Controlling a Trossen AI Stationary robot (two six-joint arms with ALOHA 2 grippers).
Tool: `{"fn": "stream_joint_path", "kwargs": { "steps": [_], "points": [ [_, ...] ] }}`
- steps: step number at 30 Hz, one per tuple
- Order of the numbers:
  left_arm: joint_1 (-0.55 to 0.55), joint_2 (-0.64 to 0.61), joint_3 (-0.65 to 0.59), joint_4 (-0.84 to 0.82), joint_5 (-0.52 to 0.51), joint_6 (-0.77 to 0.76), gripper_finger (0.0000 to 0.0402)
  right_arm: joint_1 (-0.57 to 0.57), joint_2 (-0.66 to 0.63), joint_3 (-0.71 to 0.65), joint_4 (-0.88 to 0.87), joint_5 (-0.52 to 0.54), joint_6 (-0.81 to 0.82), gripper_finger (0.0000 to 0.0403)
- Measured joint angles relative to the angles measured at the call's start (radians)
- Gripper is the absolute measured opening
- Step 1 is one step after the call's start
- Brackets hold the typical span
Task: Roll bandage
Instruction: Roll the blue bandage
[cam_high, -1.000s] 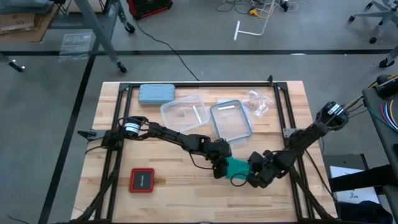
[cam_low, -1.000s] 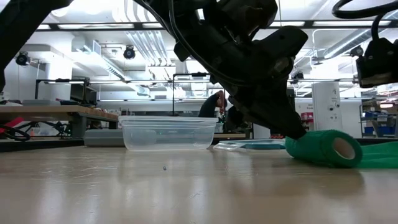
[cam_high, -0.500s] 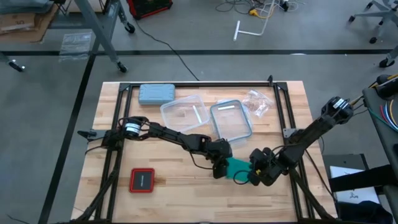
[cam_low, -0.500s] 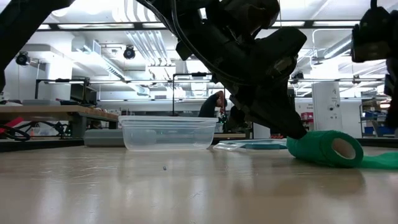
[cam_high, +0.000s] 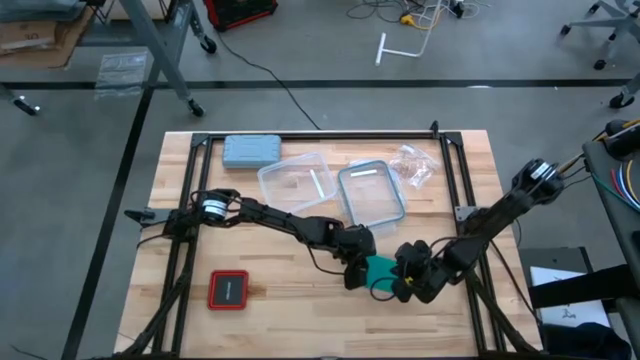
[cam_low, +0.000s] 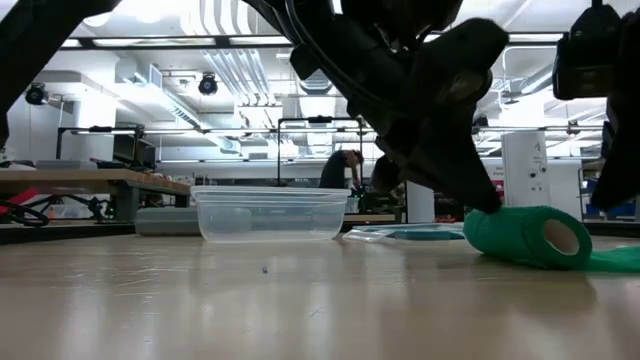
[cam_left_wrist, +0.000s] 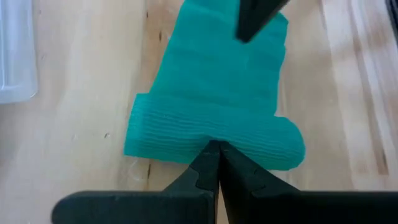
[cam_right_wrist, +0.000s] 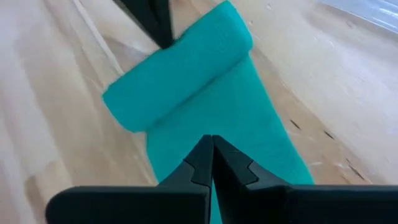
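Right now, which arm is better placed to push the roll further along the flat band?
Probably the left: its shut gripper sits against the rolled part of the bandage, while the right gripper, also shut, rests on the flat tail.

The left arm stretches low across the table toward its middle, its end effector (cam_high: 352, 272) closed, fingers pressed together (tips meeting in its wrist view). The right arm reaches in from the right edge, its end effector (cam_high: 405, 283) likewise closed, facing the left one closely.
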Motion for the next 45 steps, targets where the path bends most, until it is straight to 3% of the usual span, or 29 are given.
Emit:
{"fn": "stream_joint_path", "kwargs": {
  "steps": [9,13,23,45],
  "points": [
    [-0.005,0.0,0.003,0.028,-0.007,-0.012,0.0001,-0.009,0.035,0.001,0.113,0.133,-0.071,0.0003],
    [-0.005,-0.002,0.003,0.022,-0.009,-0.012,0.0002,-0.032,0.043,0.002,0.138,0.145,-0.11,0.0003],
    [-0.005,-0.043,0.005,-0.161,-0.017,0.0,0.0002,-0.035,0.042,0.002,0.122,0.148,-0.11,0.0002],
    [-0.008,0.012,0.001,-0.002,-0.043,-0.008,0.0001,-0.033,0.041,0.001,-0.05,0.053,0.019,0.0002]
  ]
}}
